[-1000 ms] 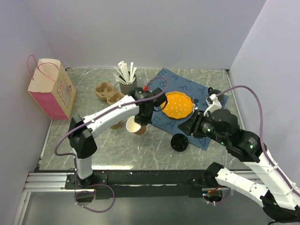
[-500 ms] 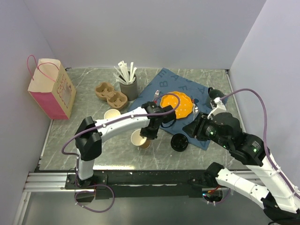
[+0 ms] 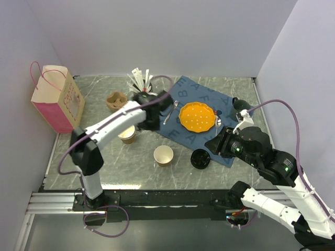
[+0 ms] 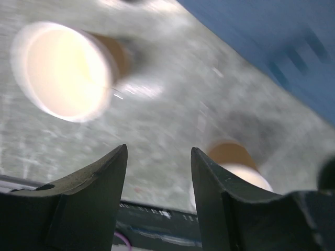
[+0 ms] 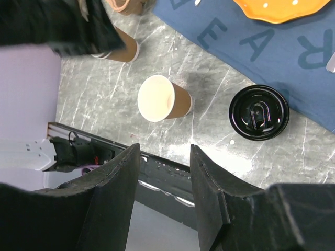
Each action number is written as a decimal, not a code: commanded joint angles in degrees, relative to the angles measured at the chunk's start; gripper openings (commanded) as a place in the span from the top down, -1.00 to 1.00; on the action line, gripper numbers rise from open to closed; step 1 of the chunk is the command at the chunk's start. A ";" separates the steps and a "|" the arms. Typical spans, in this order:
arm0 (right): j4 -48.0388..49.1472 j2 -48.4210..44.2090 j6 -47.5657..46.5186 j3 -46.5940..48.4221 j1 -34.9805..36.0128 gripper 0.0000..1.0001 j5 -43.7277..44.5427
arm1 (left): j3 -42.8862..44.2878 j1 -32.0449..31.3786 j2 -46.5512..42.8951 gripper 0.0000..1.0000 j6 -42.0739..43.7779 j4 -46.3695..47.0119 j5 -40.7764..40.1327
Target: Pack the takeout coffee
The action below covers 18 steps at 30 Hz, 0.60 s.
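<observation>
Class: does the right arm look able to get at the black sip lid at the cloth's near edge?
Probably yes: the right gripper hangs open near the black sip lid, nothing lies between; the nearest lidless paper cup stands apart.

**Where Things Stood on the Tabletop**

A paper bag [image 3: 52,99] stood at the rear left of the tabletop [image 3: 131,170]. To its right lay a cup carrier [image 3: 116,99], and right of that stood a holder of stirrers [image 3: 142,86]. A cloth [image 3: 204,94] covered much of the right half. A plate [image 3: 198,116] sat on the middle of the cloth, with a fork [image 3: 168,112] to its left and a dark mug [image 3: 239,104] at the cloth's right corner. A loose lid [image 3: 200,158] lay at the cloth's front edge. Left of the lid stood an open cup [image 3: 164,156]. A second open cup [image 3: 127,136] stood farther left, in front of the carrier.
</observation>
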 commanded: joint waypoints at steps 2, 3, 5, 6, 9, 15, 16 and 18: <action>-0.26 -1.43 0.31 0.48 -0.18 -0.01 0.29 | -4.79 7.86 -5.70 -0.16 4.87 5.85 -5.08; -0.52 -1.52 0.31 0.57 -0.18 -0.01 0.29 | -5.14 9.09 -5.61 -0.15 5.31 6.38 -5.34; -0.70 -1.87 0.40 0.83 -0.18 -0.01 0.29 | -7.25 10.06 -5.70 -0.15 6.80 9.35 -4.38; -0.79 -2.05 0.22 0.83 -0.18 -0.01 0.37 | -7.87 10.85 -5.52 -0.15 7.16 10.16 -4.03; -1.22 -2.57 -0.04 1.18 -0.18 -0.01 0.81 | -10.33 11.39 -4.65 -0.14 8.30 12.79 -3.86; -1.23 -2.40 -0.74 1.88 -0.09 -0.02 0.99 | -15.60 12.35 -3.24 -0.09 9.44 17.63 -1.66; -1.23 -2.49 -0.83 1.97 -0.18 -0.02 0.99 | -16.56 12.61 -2.80 -0.06 9.44 18.07 -1.22; -1.05 -2.22 -1.01 2.15 -0.09 -0.02 0.90 | -17.45 13.14 -1.92 0.01 10.06 19.04 -1.21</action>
